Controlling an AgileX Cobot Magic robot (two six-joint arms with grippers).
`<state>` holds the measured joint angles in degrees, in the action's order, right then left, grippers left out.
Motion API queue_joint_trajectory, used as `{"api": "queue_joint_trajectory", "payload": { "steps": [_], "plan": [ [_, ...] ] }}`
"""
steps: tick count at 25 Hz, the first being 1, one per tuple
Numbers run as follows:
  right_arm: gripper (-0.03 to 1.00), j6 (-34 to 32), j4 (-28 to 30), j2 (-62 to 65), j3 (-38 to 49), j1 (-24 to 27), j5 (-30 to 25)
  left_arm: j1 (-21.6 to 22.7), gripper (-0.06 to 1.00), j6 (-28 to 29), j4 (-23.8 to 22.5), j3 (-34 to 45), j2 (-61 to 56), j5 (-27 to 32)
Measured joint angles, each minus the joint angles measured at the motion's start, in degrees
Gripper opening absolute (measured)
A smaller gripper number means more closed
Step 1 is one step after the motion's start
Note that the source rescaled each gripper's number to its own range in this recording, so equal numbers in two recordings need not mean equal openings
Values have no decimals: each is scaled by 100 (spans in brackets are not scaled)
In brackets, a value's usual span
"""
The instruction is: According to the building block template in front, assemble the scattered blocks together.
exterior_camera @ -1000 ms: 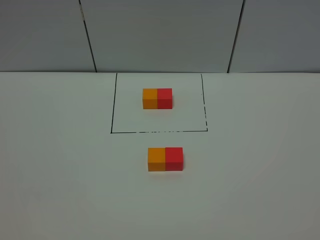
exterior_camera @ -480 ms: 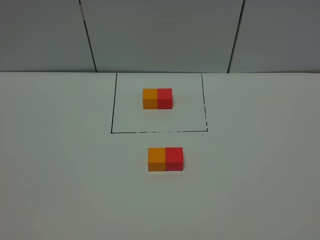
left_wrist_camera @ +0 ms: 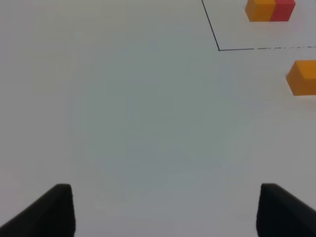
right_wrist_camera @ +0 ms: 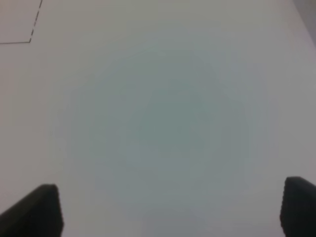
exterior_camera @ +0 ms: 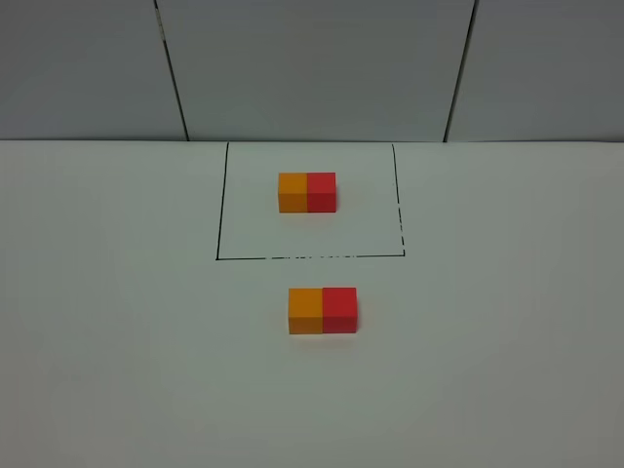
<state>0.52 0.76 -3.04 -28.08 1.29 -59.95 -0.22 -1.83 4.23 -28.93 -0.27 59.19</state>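
A white table [exterior_camera: 117,341] is carrying two block pairs. The template pair [exterior_camera: 307,192] is sitting inside a thin black drawn rectangle [exterior_camera: 218,214] towards the far edge. Just outside that outline, an orange block [exterior_camera: 305,310] and a red block [exterior_camera: 339,309] are lying side by side, touching.

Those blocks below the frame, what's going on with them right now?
Nothing is handling them. The orange cube and red cube sit joined side by side below the black drawn rectangle, matching the template pair inside it. Both the left pincer and right pincer are open over bare table, holding nothing.
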Motion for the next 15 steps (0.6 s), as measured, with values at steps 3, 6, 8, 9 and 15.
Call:
{"api": "queue_joint_trajectory", "payload": {
  "steps": [3, 6, 8, 9, 15],
  "plan": [
    [77, 0, 0, 0, 0, 0, 0, 0, 94, 0, 0, 0, 0, 0],
    [77, 0, 0, 0, 0, 0, 6, 0, 94, 0, 0, 0, 0, 0],
    [77, 0, 0, 0, 0, 0, 6, 0, 94, 5, 0, 0, 0, 0],
    [77, 0, 0, 0, 0, 0, 6, 0, 94, 5, 0, 0, 0, 0],
    [77, 0, 0, 0, 0, 5, 6, 0, 94, 5, 0, 0, 0, 0]
  ]
}}
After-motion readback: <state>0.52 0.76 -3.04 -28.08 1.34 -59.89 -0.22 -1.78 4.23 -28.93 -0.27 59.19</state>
